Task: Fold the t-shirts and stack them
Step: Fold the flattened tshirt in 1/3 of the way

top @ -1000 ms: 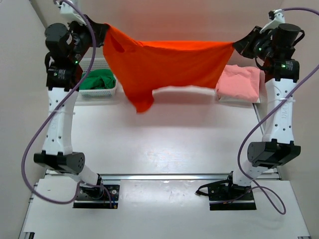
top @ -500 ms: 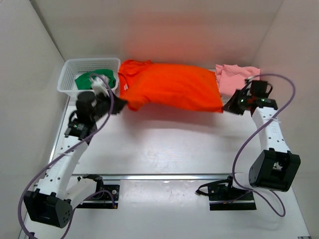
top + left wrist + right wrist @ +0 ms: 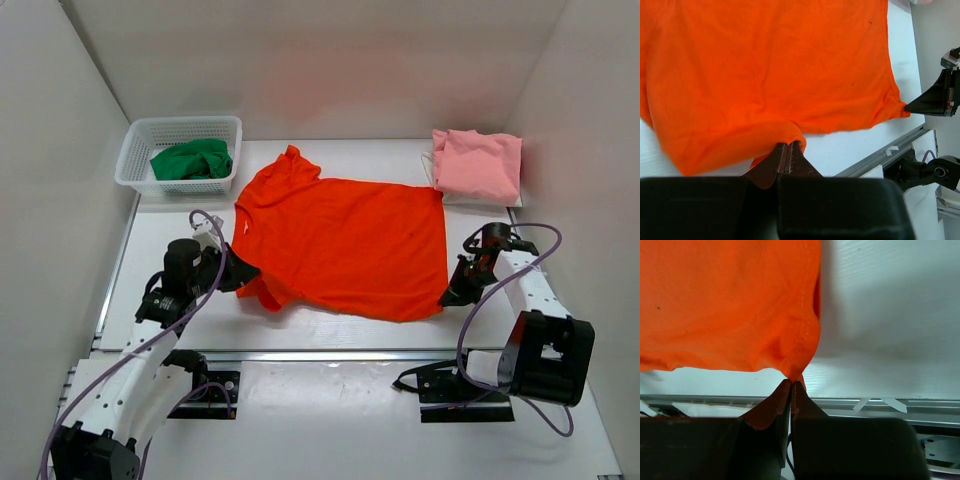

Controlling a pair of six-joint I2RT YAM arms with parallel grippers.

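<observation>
White bench [image 3: 330,335] has the orange shirt [image 3: 345,245] spread flat in the middle, the pink shirt [image 3: 478,165] folded far right, and the green shirt [image 3: 190,160] in the basket [image 3: 135,150] far left. Left fingers [image 3: 785,150] are pinched on its near-left edge, right fingers [image 3: 785,390] on the near-right corner. Cloth looks light and floppy, so I'd grab corners, not the middle.

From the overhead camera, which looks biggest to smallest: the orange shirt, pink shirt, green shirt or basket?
1. orange shirt, spread flat
2. basket
3. folded pink shirt
4. green shirt, bunched inside the basket
</observation>
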